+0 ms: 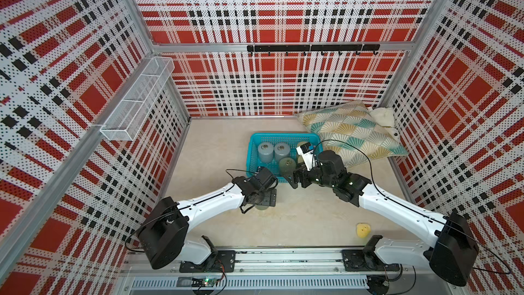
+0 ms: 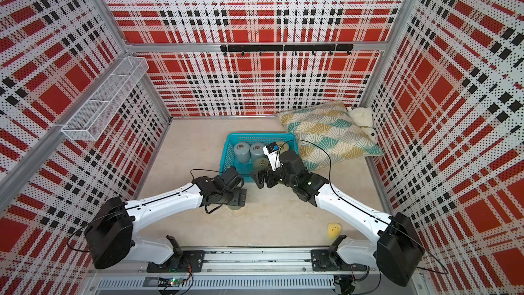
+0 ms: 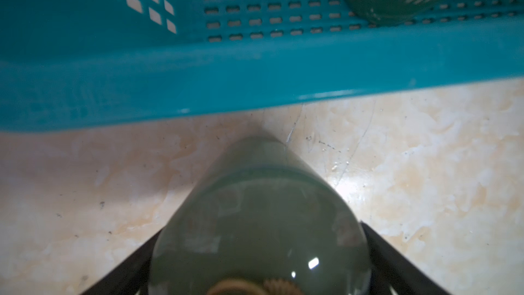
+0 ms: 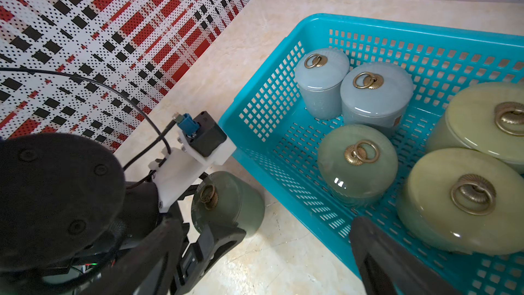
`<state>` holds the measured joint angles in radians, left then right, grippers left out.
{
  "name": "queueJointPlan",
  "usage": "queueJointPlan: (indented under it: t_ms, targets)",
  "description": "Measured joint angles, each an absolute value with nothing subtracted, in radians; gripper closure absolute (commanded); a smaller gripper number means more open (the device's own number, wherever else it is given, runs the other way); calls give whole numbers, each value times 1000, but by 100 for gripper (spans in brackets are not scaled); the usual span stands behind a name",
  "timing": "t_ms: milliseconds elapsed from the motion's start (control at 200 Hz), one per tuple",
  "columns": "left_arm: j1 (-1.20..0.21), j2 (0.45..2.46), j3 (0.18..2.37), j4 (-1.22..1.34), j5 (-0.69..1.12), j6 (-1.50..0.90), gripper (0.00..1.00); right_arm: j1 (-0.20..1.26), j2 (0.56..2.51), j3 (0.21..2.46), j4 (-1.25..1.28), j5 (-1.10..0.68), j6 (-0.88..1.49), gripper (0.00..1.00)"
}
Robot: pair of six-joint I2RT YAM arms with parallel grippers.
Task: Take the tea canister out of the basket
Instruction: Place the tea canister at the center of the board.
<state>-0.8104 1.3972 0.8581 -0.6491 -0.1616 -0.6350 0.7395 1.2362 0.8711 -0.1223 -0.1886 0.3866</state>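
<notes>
The tea canister (image 4: 232, 205) stands upright on the tabletop (image 4: 283, 256). It's out of the basket (image 4: 312, 21) and just beside its near wall, toward the middle of the tabletop. So the lift-out looks done, and your step now, as I read it, is the let-go and the retreat.

Do it cleanly. Spread the left claw (image 3: 258, 236) all the way, then rise straight up until the fingers (image 3: 397, 273) clear the lid and its brass ring. Only then swing away. No sideways drag: the canister looks glazed and smooth, so it would likely slide or rock, and the basket wall is right there to knock against.

On the claw itself, its two fingers flank the canister, one on each side and close against it. Whether they pinch it or have let go, I cannot tell from here.

Your right claw (image 1: 297, 179) hangs over the basket's near wall, spread wide and empty, near a green canister (image 4: 357, 166) inside. Hold it there, apart from the left arm, until the left is out.
</notes>
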Motion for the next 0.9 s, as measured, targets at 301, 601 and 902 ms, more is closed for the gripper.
queueJointPlan:
  t_ms: [301, 601, 902]
  targets:
    - [-812, 1200, 901, -647, -159, -633, 1, 739, 1283, 948, -165, -109, 402, 0]
    - [-812, 1028, 828, -446, -203, -669, 1, 739, 1441, 1138, -296, -48, 459, 0]
    - [-748, 877, 590, -221, -222, -704, 1, 739, 1656, 1367, -525, -1, 500, 0]
